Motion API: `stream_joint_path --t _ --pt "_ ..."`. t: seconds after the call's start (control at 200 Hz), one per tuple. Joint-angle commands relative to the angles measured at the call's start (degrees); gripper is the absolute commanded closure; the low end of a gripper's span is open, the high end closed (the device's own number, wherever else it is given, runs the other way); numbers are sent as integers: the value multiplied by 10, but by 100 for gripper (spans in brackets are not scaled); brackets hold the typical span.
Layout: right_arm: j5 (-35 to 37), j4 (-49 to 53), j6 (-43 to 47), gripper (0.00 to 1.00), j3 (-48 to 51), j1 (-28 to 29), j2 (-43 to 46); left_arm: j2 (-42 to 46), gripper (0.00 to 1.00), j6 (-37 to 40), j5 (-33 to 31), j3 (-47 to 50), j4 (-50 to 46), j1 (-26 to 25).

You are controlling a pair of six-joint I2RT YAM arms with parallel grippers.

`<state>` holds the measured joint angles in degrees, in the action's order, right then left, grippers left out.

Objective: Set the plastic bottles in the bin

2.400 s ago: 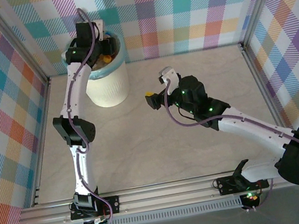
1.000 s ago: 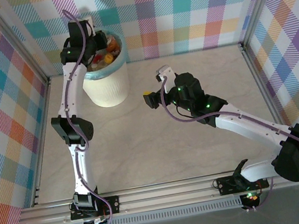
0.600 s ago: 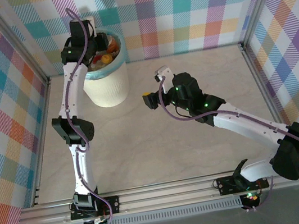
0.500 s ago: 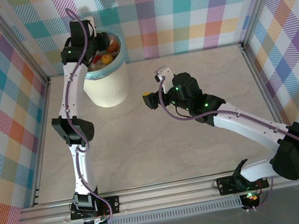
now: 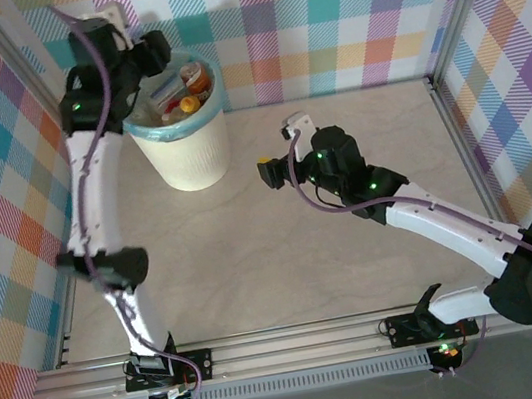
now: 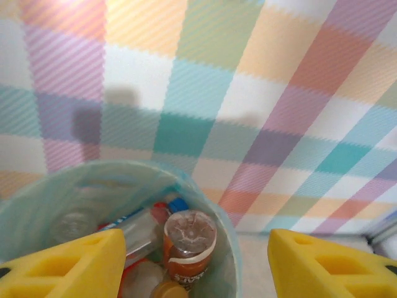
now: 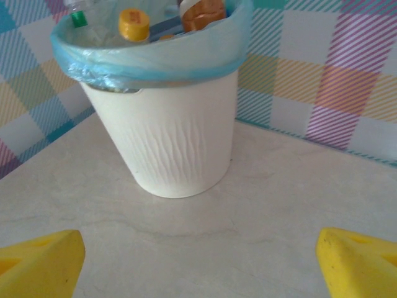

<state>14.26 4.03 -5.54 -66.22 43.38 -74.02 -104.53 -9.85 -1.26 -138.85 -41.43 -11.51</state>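
The bin [image 5: 187, 149], white and ribbed with a teal bag liner, stands at the table's back left. Several plastic bottles [image 5: 183, 86] lie inside it. An orange-labelled bottle [image 6: 189, 239] lies bottom-up beside a clear bottle [image 6: 139, 226] with a blue cap. My left gripper [image 5: 158, 55] hangs high over the bin's left rim. Its yellow fingers [image 6: 62, 267] are spread, so the left gripper [image 6: 197, 268] is open and holds nothing. My right gripper [image 5: 279, 150] hovers high over the table, right of the bin and facing it. The right gripper [image 7: 198, 264] is open and holds nothing, and the bin [image 7: 167, 130] is well ahead of it.
Checked cloth walls [image 5: 337, 6] close in the back and both sides. A metal frame rail [image 5: 290, 348] runs along the near edge. Bare table [image 7: 248, 205] lies between my right gripper and the bin.
My left arm has swung up and to the left, off the middle of the bin, and its jaws have stayed open. The right arm has barely moved.
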Motion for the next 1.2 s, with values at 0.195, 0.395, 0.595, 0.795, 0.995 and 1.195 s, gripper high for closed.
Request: stream_joint_path --t 0.195,0.395,0.595,0.795,0.995,1.195 --pt "137 64 38 0 0 -102 35 467 27 46 -208 695 295 -1" --pt "95 -91 138 0 176 -223 83 565 19 17 -258 944 303 1" --pt "11 -176 95 0 324 -341 89 562 19 44 -266 1183 601 2" --pt "-47 -324 65 0 423 -369 49 430 17 77 -225 1213 714 22" --pt "-154 -450 124 0 430 -374 -56 297 16 83 -91 1195 809 84" --pt "-236 -701 46 0 518 -456 -146 210 15 81 53 1186 900 132"
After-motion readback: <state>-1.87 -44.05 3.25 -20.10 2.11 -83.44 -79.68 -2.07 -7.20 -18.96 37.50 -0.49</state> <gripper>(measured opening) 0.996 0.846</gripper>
